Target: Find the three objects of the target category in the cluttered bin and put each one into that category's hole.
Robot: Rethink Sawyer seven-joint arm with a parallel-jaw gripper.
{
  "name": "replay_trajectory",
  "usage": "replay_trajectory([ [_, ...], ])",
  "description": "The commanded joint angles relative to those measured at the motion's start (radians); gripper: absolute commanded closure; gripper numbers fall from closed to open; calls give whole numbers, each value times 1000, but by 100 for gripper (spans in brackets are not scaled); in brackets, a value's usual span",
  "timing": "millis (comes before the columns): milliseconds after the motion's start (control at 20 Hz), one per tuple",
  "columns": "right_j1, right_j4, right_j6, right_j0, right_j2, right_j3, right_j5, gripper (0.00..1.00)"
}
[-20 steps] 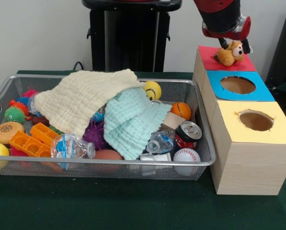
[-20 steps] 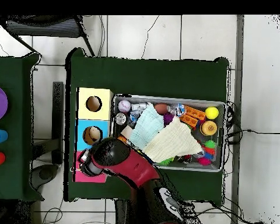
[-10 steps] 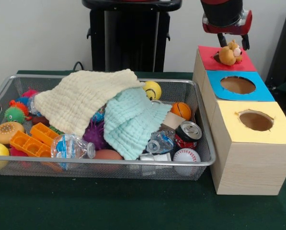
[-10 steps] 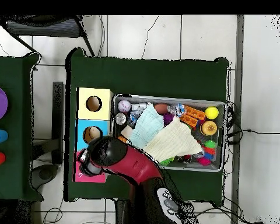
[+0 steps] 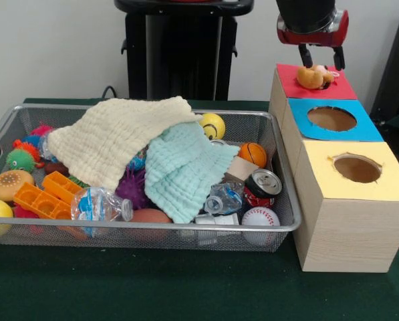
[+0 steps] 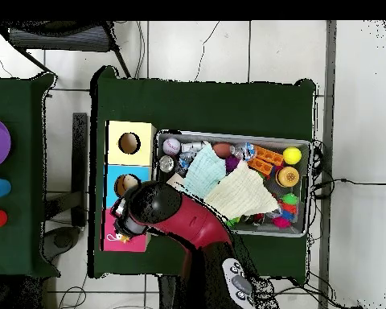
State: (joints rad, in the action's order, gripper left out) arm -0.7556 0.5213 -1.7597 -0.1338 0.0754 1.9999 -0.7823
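A tan-orange toy figure (image 5: 312, 77) lies on its side on the red-topped box (image 5: 341, 87), over its hole. My gripper (image 5: 321, 59) hangs just above it, open, with the fingers apart and clear of the toy. In the overhead view the arm covers most of the red box (image 6: 137, 244), and the gripper (image 6: 124, 223) sits over it with a white string loop (image 6: 112, 237) showing beside it. The silver wire-mesh bin (image 5: 152, 227) stands to the left of the boxes, full of clutter. The other toys with string loops are hidden.
A blue-topped box (image 5: 363, 127) and a yellow-topped box (image 5: 386, 187), each with a round hole, stand in front of the red one. In the bin a cream cloth (image 5: 119, 144) and a mint cloth (image 5: 182, 170) lie among balls, a can (image 5: 261, 184), bottles and orange blocks (image 5: 49, 194).
The gripper stayed open over the red box and rose a little. The toy now lies on the red top, free of the fingers.
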Motion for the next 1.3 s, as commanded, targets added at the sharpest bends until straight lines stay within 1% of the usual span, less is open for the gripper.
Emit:
replay_trajectory([
  [50,-2,-23,-248,8,-15,-77,-69,0],
  [200,-11,-12,-237,12,-15,-64,-42,0],
  [550,-74,-40,-252,46,-68,-19,-82,0],
  [750,-76,-68,-242,63,-95,-9,-109,0],
  [800,-76,-71,-238,67,-101,-6,-111,100],
  [950,-77,-86,-245,78,-119,0,-108,100],
  [1000,-80,-82,-260,87,-133,4,-85,100],
  [1100,-75,-69,-256,91,-142,12,-31,100],
  [1300,-59,-74,-253,103,-167,7,-22,100],
])
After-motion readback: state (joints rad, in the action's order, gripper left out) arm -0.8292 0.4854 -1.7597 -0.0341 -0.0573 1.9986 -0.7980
